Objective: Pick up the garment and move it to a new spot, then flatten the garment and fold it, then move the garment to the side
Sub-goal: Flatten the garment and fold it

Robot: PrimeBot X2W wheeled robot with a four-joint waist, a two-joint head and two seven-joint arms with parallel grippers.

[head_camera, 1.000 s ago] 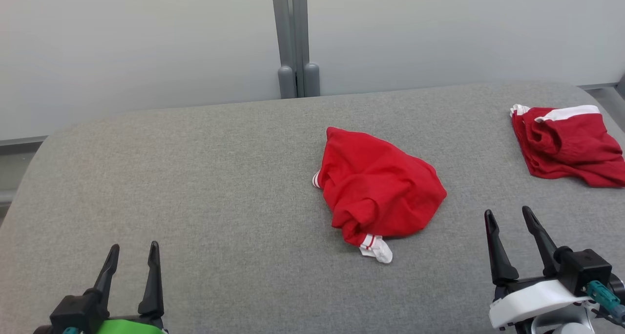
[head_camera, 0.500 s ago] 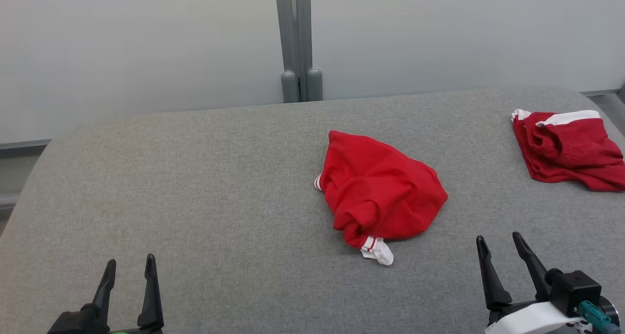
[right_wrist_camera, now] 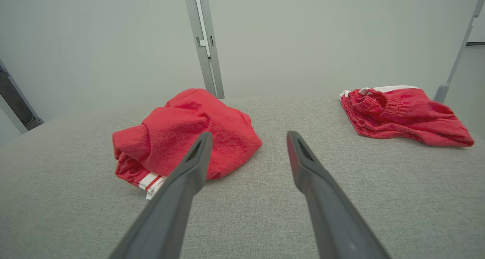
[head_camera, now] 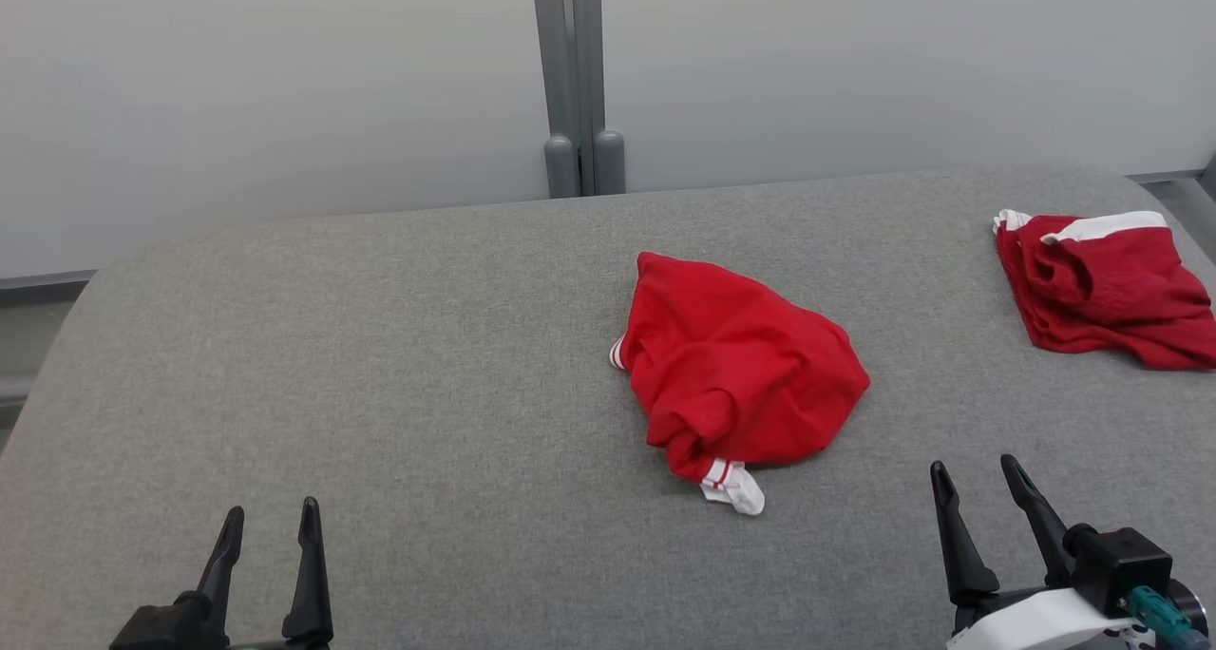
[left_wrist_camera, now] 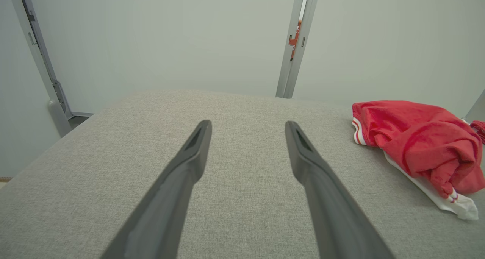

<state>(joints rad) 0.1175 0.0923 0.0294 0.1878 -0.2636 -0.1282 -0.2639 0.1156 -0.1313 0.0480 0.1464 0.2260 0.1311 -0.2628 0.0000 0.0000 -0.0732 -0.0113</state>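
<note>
The crumpled red garment (head_camera: pixel 736 384) is seen mid-surface (head_camera: pixel 380 365), untouched. Both the left pincer (head_camera: pixel 271 531) and right pincer (head_camera: pixel 978 484) are held open and empty (well short of it), presumably readied for pickup.

You have a grey fabric-covered surface (head_camera: pixel 380 393) in front of you, with rounded far corners. At its far right edge lies a folded red garment with white trim (head_camera: pixel 1107 289); from the right wrist view you can see a gathered elastic band along its near-left end (right_wrist_camera: pixel 373 103). Behind the surface stands a pale panel wall (head_camera: pixel 266 89), split by a grey upright post (head_camera: pixel 568 70) with two rounded caps (head_camera: pixel 575 165) at its base. In the left wrist view, you see an orange-red fitting (left_wrist_camera: pixel 294 39) through the post's gap and another grey post (left_wrist_camera: pixel 38 58) at the left.
</note>
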